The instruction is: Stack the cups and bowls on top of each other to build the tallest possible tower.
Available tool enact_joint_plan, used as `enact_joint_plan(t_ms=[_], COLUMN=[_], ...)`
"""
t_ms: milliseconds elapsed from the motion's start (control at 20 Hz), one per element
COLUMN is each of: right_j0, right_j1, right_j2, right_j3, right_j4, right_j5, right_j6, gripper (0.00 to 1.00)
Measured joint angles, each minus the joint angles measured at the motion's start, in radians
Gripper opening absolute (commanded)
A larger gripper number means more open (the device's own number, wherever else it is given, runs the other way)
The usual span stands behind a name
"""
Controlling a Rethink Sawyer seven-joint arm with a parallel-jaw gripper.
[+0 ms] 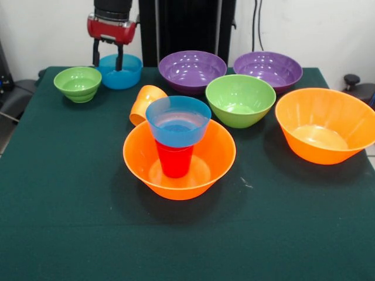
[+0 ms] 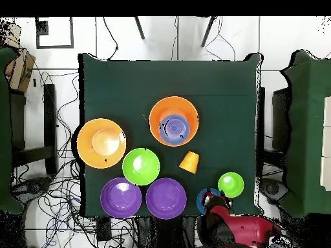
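While the end effector (image 1: 107, 57) hangs open over a blue bowl (image 1: 121, 72) — the tower (image 1: 178, 153) stands apart.

A red, rounded wrist housing under a black cylinder carries the end effector (image 1: 107, 54) with two dark fingers.

My arm (image 1: 111, 26) is red and black, over a dark green table (image 1: 58, 205). Two bowls are orange (image 1: 179, 170) (image 1: 325, 126), two purple (image 1: 192, 71) (image 1: 268, 70), two green (image 1: 240, 99) (image 1: 78, 83), two blue (image 1: 178, 122) (image 1: 124, 71). One cup is red (image 1: 174, 161), one orange (image 1: 145, 102).
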Motion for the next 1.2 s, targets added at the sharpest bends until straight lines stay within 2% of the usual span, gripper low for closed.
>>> enact_joint_plan(t_ms=[400, 1200], right_j0=[0.002, 0.043], right_j1=[-0.027, 0.023], right_j2=[0.01, 0.011], right_j3=[0.011, 0.011], right_j4=[0.0, 0.001], right_j5=[0.014, 0.014], right_j6=[0.0, 0.0], gripper=[1.0, 1.0])
